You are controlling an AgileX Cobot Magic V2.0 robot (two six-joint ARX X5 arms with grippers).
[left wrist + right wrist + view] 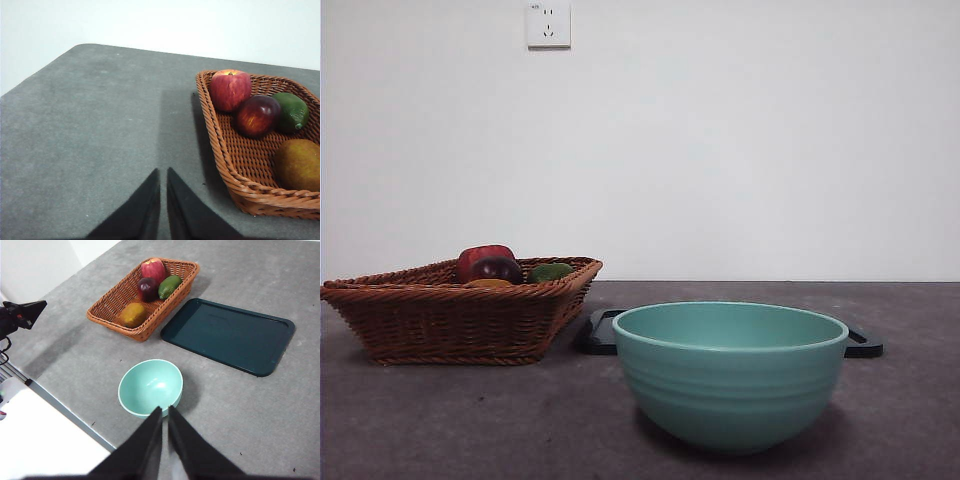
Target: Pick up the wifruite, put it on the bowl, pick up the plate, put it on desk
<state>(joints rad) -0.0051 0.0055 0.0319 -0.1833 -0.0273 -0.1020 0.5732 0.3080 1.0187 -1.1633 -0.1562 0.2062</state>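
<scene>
A: On the broad dark grey matte surface point(240, 405), what stands where?

B: A brown woven wicker basket point(125, 300) holds four fruits: a red apple point(154, 269), a dark purple round fruit point(147, 288), a green fruit point(170, 286) and the small brownish-orange oval wifruite point(133, 315). The wifruite lies at one end of the basket, apart from the other three. Just beside the basket lies a flat dark teal rectangular tray point(230, 335). The large mint-teal round bowl point(150, 386) stands empty, near the basket but not touching it.

A: And the arms?

B: The left tool point(163, 175) hangs over bare surface beside the basket, its two black jaws pressed together and holding nothing. The right tool point(165, 412) hangs high up, short of the bowl, its jaws likewise together and empty.

A: Which step is this?

B: I judge it the very start: nothing is picked yet. The next move calls for a tool to part its jaws, reach into the basket and close around the wifruite without nudging its neighbours.
</scene>
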